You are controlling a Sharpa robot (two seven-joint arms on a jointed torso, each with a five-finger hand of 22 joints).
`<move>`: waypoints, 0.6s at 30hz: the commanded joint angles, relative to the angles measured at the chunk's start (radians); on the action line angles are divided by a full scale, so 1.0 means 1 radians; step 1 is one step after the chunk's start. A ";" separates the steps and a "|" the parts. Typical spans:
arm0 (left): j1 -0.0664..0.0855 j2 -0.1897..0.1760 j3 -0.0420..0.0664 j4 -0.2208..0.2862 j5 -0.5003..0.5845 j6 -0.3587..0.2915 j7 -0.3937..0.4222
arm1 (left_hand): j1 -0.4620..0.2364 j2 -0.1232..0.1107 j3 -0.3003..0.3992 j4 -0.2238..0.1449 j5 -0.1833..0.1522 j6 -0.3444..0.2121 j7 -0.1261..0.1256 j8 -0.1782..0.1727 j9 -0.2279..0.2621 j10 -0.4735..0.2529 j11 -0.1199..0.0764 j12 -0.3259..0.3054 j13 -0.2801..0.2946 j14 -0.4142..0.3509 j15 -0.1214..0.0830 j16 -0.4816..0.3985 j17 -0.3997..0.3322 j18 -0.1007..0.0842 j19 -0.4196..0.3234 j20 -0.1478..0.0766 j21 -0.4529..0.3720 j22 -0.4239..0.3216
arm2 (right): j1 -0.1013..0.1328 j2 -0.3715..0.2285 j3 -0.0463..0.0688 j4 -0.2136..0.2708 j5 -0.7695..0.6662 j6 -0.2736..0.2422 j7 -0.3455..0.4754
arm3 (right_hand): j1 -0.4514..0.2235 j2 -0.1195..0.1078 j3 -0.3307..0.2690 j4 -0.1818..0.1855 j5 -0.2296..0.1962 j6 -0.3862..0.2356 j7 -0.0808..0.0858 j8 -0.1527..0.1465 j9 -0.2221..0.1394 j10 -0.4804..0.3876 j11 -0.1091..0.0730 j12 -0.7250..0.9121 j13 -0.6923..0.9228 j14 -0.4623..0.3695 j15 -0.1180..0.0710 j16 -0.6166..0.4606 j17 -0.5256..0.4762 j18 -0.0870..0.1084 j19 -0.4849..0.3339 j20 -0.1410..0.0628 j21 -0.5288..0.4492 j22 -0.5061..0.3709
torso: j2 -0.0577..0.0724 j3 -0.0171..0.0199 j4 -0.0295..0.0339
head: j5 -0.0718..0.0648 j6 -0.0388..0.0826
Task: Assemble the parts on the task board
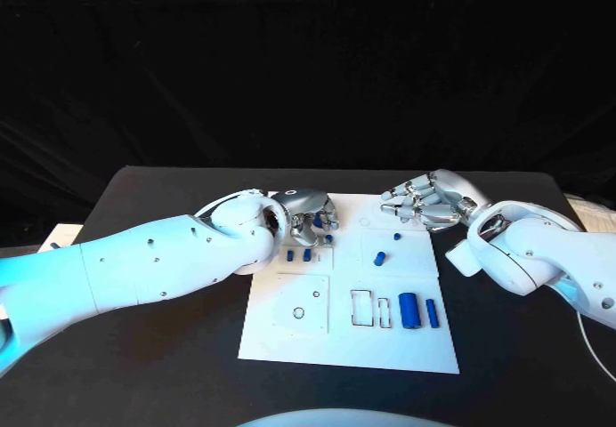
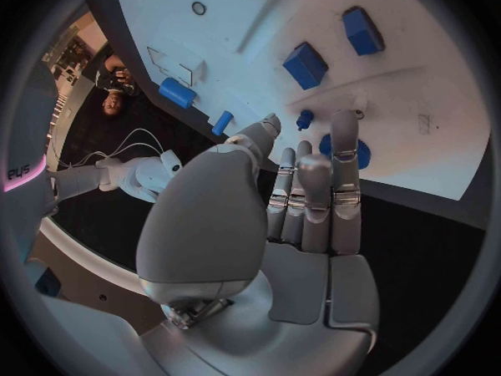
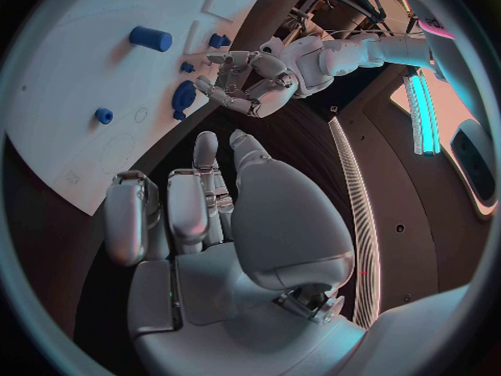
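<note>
The white task board [image 1: 346, 342] lies in the middle of the table. My left hand [image 1: 305, 216] hovers over its far left corner with fingers bent and close together, holding nothing. Its fingertips [image 2: 345, 125] reach a round blue part [image 2: 361, 154] standing in the board. My right hand [image 1: 427, 200] hangs over the far right corner, fingers loosely bent, nothing in them. Two small blue blocks [image 1: 299, 255] sit just near of the left hand. A short blue cylinder [image 1: 379, 259] lies mid-board. A thick blue cylinder [image 1: 409, 310] and a thinner one [image 1: 432, 311] lie at the near right.
Empty outlined recesses [image 1: 363, 308] and a small ring [image 1: 299, 312] mark the board's near half. Black table [image 1: 154, 356] surrounds the board on all sides. In the right wrist view the left hand [image 3: 250, 79] shows beyond my right hand's fingers [image 3: 199, 200].
</note>
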 commanded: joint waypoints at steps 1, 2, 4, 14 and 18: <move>0.001 0.011 -0.001 -0.011 -0.096 0.076 -0.035 | 0.006 0.004 -0.011 0.004 -0.001 0.015 0.003 -0.015 -0.013 0.014 0.001 -0.011 -0.019 0.036 0.000 0.091 0.085 -0.027 0.047 -0.002 0.130 0.080 | -0.001 0.001 0.000 0.000 -0.005 -0.004 0.014 | 0.010 -0.003 0.005 0.003 0.006 0.005 0.001 0.002 0.001 0.009 0.001 -0.004 -0.003 0.007 -0.006 -0.006 -0.001 0.015 -0.002 -0.005 -0.005 -0.001 | 0.000 -0.0005 -0.0012 | 0.001 0.000; 0.001 0.015 -0.001 -0.015 -0.098 0.080 -0.040 | 0.007 0.007 -0.011 0.006 0.000 0.019 0.004 -0.019 -0.017 0.019 0.000 -0.013 -0.024 0.046 0.001 0.116 0.110 -0.033 0.059 -0.002 0.168 0.103 | -0.001 0.001 0.000 0.000 -0.005 -0.004 0.014 | 0.010 -0.003 0.005 0.003 0.006 0.005 0.001 0.002 0.001 0.009 0.001 -0.004 -0.003 0.007 -0.006 -0.006 -0.001 0.015 -0.002 -0.005 -0.005 -0.001 | 0.000 -0.0001 -0.0008 | 0.000 0.000; 0.002 0.024 -0.002 -0.025 -0.107 0.087 -0.048 | 0.010 0.009 -0.010 0.009 0.000 0.030 0.006 -0.028 -0.025 0.029 -0.001 -0.018 -0.036 0.065 0.002 0.164 0.158 -0.044 0.082 -0.004 0.248 0.154 | -0.001 0.001 0.000 -0.001 -0.006 -0.005 0.014 | 0.010 -0.003 0.005 0.003 0.005 0.005 0.001 0.002 0.001 0.010 0.001 -0.006 -0.006 0.007 -0.006 -0.006 -0.002 0.015 -0.001 -0.005 -0.005 0.000 | 0.000 -0.0002 0.0011 | -0.002 -0.001; 0.001 0.055 -0.002 -0.055 -0.122 0.089 -0.053 | 0.028 0.028 0.021 0.010 0.002 0.053 0.004 -0.042 -0.038 0.056 -0.004 -0.032 -0.059 0.089 -0.002 0.216 0.204 -0.060 0.113 -0.006 0.363 0.227 | -0.001 0.002 0.000 -0.002 -0.007 -0.004 0.014 | 0.010 -0.004 0.005 0.005 0.006 0.005 0.002 0.001 0.001 0.010 0.001 -0.011 -0.012 0.007 -0.006 -0.010 -0.005 0.015 -0.001 -0.005 -0.006 -0.001 | 0.001 -0.0004 0.0003 | -0.001 -0.001; 0.001 0.066 -0.002 -0.064 -0.123 0.081 -0.049 | 0.026 0.030 0.029 0.014 0.002 0.059 0.005 -0.046 -0.041 0.066 -0.004 -0.036 -0.064 0.092 -0.002 0.222 0.207 -0.063 0.118 -0.006 0.381 0.239 | -0.001 0.003 0.000 -0.002 -0.007 -0.003 0.014 | 0.010 -0.004 0.005 0.005 0.006 0.005 0.002 0.001 0.001 0.010 0.001 -0.011 -0.012 0.007 -0.006 -0.010 -0.005 0.015 -0.001 -0.005 -0.006 -0.001 | 0.000 0.0003 0.0001 | -0.001 -0.001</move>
